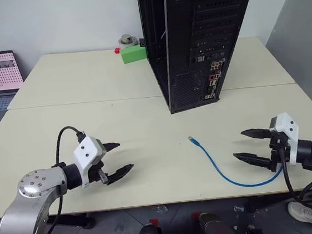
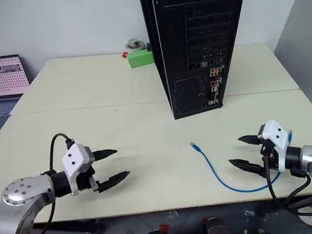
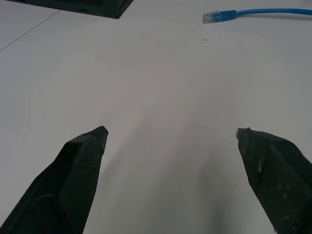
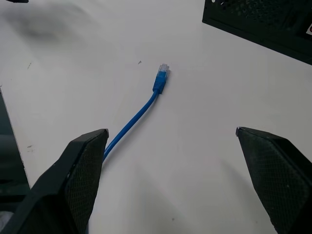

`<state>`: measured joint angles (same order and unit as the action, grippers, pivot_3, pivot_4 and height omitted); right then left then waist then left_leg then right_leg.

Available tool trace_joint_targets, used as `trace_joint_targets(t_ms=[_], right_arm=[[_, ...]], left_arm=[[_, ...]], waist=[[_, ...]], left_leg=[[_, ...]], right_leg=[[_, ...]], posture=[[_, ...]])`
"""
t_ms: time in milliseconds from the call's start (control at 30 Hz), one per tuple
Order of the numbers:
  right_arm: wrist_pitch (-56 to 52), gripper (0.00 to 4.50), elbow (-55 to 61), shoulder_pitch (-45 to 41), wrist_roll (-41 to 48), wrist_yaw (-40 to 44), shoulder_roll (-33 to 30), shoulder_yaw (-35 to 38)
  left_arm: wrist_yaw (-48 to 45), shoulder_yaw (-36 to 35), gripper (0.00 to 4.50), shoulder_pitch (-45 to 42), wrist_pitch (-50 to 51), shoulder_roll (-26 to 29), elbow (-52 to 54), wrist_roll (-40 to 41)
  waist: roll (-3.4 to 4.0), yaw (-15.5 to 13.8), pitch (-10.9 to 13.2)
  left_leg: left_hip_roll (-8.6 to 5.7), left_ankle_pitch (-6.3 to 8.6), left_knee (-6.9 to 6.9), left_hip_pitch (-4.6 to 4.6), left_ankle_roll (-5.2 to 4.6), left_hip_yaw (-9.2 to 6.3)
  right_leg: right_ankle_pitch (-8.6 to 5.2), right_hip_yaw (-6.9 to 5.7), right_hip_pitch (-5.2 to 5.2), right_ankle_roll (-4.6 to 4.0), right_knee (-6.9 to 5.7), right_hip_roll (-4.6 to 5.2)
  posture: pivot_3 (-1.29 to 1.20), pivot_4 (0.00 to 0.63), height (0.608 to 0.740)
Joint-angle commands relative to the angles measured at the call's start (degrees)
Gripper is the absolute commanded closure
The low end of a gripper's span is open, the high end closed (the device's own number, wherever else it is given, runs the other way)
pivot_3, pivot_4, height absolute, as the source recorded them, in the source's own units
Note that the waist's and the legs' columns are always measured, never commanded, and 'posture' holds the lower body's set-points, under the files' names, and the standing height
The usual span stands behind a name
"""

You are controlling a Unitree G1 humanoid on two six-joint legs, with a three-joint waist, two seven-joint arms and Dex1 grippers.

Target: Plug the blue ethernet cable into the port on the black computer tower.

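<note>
Both grippers are seen spread wide w/ nothing held: left gripper (image 1: pixel 117 158) hovers over bare table (image 1: pixel 85 79) at approx 8 o'clock of the head view, right gripper (image 1: pixel 250 146) at approx 4 o'clock.

Cable (image 1: pixel 220 169) is laid flat on the table between the two, nearer the right gripper. Its free plug (image 1: pixel 192 139) sits near centre, pointing toward 11 o'clock; from there the cable is curved down to 5 o'clock and is lost under the right fingers at the table edge. Far end shows just behind the right gripper. In the right wrist view the plug (image 4: pixel 161 72) is framed between the spread fingers (image 4: pixel 80 170), well apart from them.

Tower (image 1: pixel 192 35) stands upright at 12–1 o'clock, rear panel facing the robot, coloured ports (image 1: pixel 212 80) low on that panel. Which one is the ethernet port can't be told. Green block (image 1: pixel 132 53) sits at 11 o'clock behind the tower's left side.

Judged: approach not yet begun. Risks:
- thin cable could be pushed away rather than pinched, since it lies flat on a smooth top
- if grasped far from the plug, slack cable would droop and the plug couldn't be aimed
- clip orientation could be wrong, so insertion would be blocked
- tail near the edge could be dragged off by the right arm.
</note>
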<state>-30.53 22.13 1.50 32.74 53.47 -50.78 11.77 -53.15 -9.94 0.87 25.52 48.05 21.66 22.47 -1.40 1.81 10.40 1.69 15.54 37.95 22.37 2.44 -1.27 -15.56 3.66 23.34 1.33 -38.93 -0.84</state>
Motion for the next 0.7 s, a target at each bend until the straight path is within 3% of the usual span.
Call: trace_joint_targets(t_ms=[33,500,700], right_arm=[[0.1,0.06,1.8,-0.4,0.2,-0.3,0.2,1.1],[-4.9,0.06,7.1,-1.9,1.5,-6.5,3.9,-1.9],[-3.8,0.06,4.5,-6.9,-5.4,-13.1,11.9,-11.9]], left_arm=[[-1.9,-0.8,0.0,0.8,-2.4,0.8,2.2,0.7],[-4.4,3.0,0.0,0.4,-2.4,1.6,3.4,0.0],[-5.6,8.3,0.0,-3.2,-4.3,0.1,1.5,-1.7]], waist=[[0.0,0.0,0.0],[0.0,0.0,0.0],[0.0,0.0,0.0]], left_leg=[[0.0,0.0,0.0,0.0,0.0,0.0],[0.0,0.0,0.0,0.0,0.0,0.0],[-0.01,0.0,0.01,0.0,0.0,0.0]], right_leg=[[0.0,0.0,0.0,0.0,0.0,0.0],[0.0,0.0,0.0,0.0,-0.01,0.0],[0.0,-0.01,0.02,0.0,-0.02,-0.06]], posture=[[0.0,0.15,0.74],[0.0,0.15,0.74],[0.0,0.15,0.74]])
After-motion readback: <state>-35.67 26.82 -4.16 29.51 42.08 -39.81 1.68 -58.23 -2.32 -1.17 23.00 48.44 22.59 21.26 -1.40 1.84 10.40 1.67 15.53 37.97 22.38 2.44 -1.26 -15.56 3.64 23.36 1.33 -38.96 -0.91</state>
